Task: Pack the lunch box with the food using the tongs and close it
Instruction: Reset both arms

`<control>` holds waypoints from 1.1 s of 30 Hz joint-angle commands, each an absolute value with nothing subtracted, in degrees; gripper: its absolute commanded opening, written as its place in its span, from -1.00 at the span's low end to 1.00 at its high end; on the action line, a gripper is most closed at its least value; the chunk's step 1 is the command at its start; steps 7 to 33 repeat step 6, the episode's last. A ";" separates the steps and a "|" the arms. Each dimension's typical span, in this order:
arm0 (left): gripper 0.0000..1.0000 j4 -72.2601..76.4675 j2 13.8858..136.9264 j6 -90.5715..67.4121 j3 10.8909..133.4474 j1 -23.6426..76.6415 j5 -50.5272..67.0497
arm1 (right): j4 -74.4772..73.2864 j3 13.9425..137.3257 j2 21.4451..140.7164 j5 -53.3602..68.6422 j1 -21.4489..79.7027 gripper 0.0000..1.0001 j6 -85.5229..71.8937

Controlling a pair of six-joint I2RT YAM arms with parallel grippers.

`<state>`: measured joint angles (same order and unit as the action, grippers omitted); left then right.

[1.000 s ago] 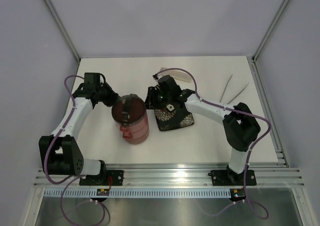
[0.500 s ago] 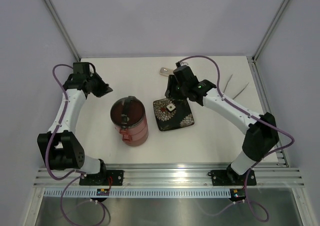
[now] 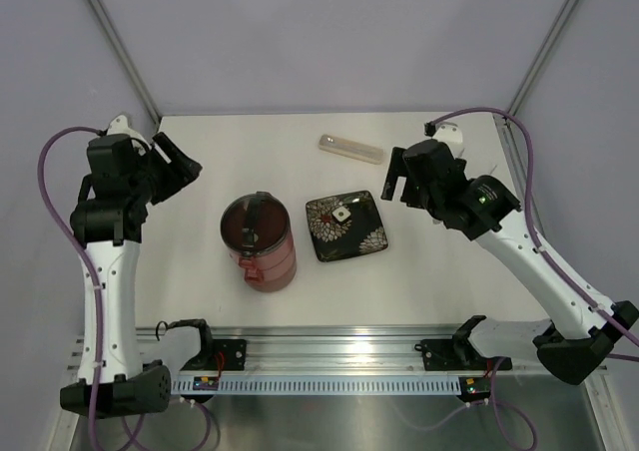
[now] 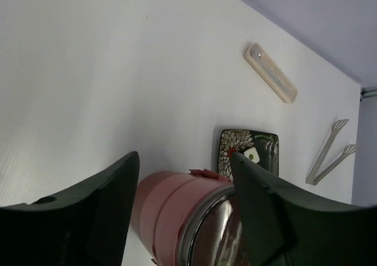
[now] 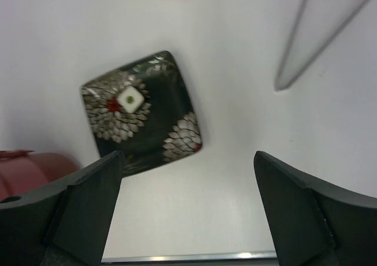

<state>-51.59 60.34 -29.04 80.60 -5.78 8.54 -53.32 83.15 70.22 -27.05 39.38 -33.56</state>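
Lunch box stands stacked with top lid on, mid-counter, just left of the plate; no food visible on it. Tongs lie far right. Left gripper and right gripper hover open, empty. Task looks done; next, just park the arms.

I work in a lab test cell: an aluminium rail fronts my white table, boxed in by plain pale walls and metal frame struts.
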 commanded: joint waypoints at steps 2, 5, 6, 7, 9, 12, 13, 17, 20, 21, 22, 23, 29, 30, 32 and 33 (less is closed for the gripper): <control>0.55 -54.85 56.35 -26.01 74.72 -4.48 7.47 | -68.81 85.34 68.04 -40.33 39.64 0.99 -36.91; 0.69 -53.53 53.88 -27.42 71.02 -4.57 7.65 | -71.62 85.17 66.54 -40.60 39.55 0.99 -38.84; 0.70 -53.18 53.62 -27.60 70.75 -4.48 7.56 | -71.89 85.08 66.27 -40.43 39.64 0.99 -39.28; 0.70 -53.18 53.62 -27.60 70.75 -4.48 7.56 | -71.89 85.08 66.27 -40.43 39.64 0.99 -39.28; 0.70 -53.18 53.62 -27.60 70.75 -4.48 7.56 | -71.89 85.08 66.27 -40.43 39.64 0.99 -39.28; 0.70 -53.18 53.62 -27.60 70.75 -4.48 7.56 | -71.89 85.08 66.27 -40.43 39.64 0.99 -39.28; 0.70 -53.18 53.62 -27.60 70.75 -4.48 7.56 | -71.89 85.08 66.27 -40.43 39.64 0.99 -39.28; 0.70 -53.18 53.62 -27.60 70.75 -4.48 7.56 | -71.89 85.08 66.27 -40.43 39.64 0.99 -39.28; 0.70 -53.18 53.62 -27.60 70.75 -4.48 7.56 | -71.89 85.08 66.27 -40.43 39.64 0.99 -39.28; 0.70 -53.18 53.62 -27.60 70.75 -4.48 7.56 | -71.89 85.08 66.27 -40.43 39.64 0.99 -39.28; 0.70 -53.18 53.62 -27.60 70.75 -4.48 7.56 | -71.89 85.08 66.27 -40.43 39.64 0.99 -39.28; 0.70 -53.18 53.62 -27.60 70.75 -4.48 7.56 | -71.89 85.08 66.27 -40.43 39.64 0.99 -39.28; 0.70 -53.18 53.62 -27.60 70.75 -4.48 7.56 | -71.89 85.08 66.27 -40.43 39.64 0.99 -39.28; 0.70 -53.18 53.62 -27.60 70.75 -4.48 7.56 | -71.89 85.08 66.27 -40.43 39.64 0.99 -39.28; 0.70 -53.18 53.62 -27.60 70.75 -4.48 7.56 | -71.89 85.08 66.27 -40.43 39.64 0.99 -39.28; 0.70 -53.18 53.62 -27.60 70.75 -4.48 7.56 | -71.89 85.08 66.27 -40.43 39.64 0.99 -39.28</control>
